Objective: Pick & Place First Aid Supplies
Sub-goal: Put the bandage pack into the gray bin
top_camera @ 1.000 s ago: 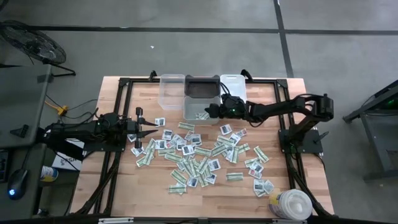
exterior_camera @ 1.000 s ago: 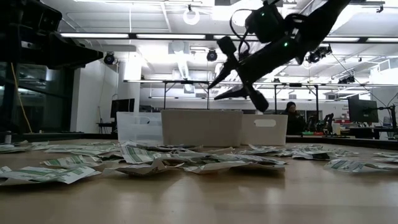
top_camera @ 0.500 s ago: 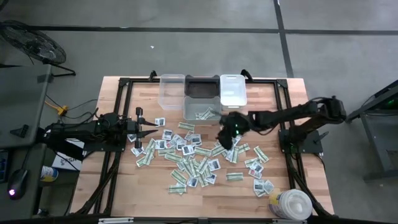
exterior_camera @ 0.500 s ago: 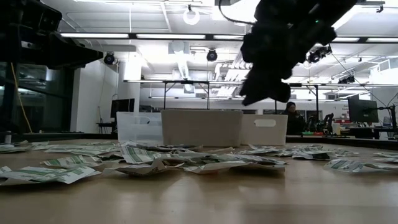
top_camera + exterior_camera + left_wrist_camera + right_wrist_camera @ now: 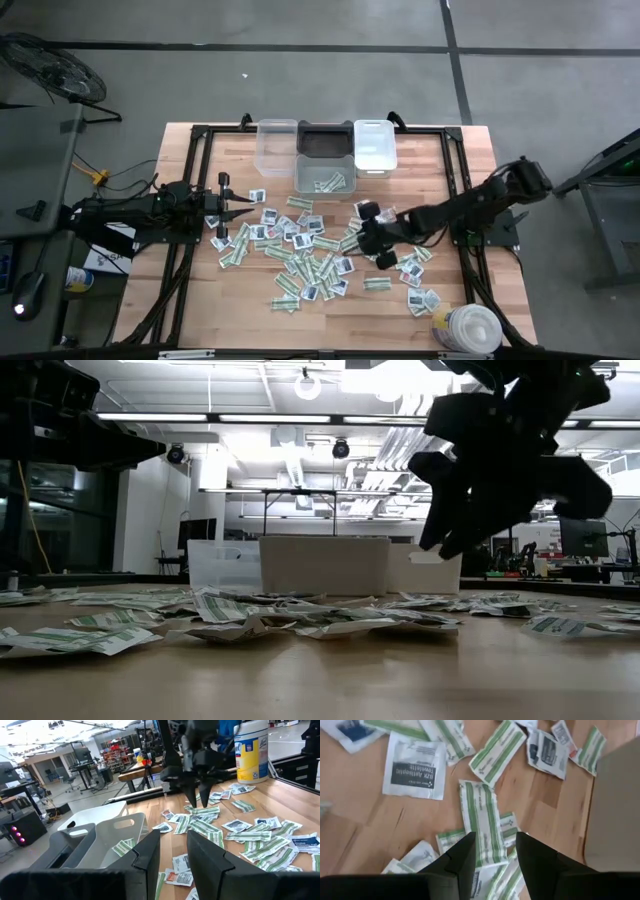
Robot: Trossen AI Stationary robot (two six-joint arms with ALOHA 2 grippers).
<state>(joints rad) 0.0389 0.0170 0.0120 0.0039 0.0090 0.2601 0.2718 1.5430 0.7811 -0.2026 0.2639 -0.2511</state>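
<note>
The first aid supplies point(image 5: 315, 245) lie as a loose spread of small flat packets on the wooden table, green-and-white strips and squarish white ones. My right gripper point(image 5: 368, 236) hangs open just above the spread's right part, slanting down, with a green-and-white strip point(image 5: 482, 827) on the table below its fingers point(image 5: 462, 855). It touches nothing. At the table's left, my left gripper point(image 5: 238, 211) waits level, open and empty point(image 5: 175, 855).
At the far edge stand a clear bin point(image 5: 277, 145), a dark bin point(image 5: 325, 138) and a white bin point(image 5: 374, 146). In front of them is a grey bin point(image 5: 322, 176) holding a few packets. A big round white tub point(image 5: 468, 328) stands at the near right corner.
My right gripper has swung from above the grey bin with packets toward the table's near edge and a little to the right, out over the spread. It has rolled about its own axis and now slants down. No packet has visibly moved.
</note>
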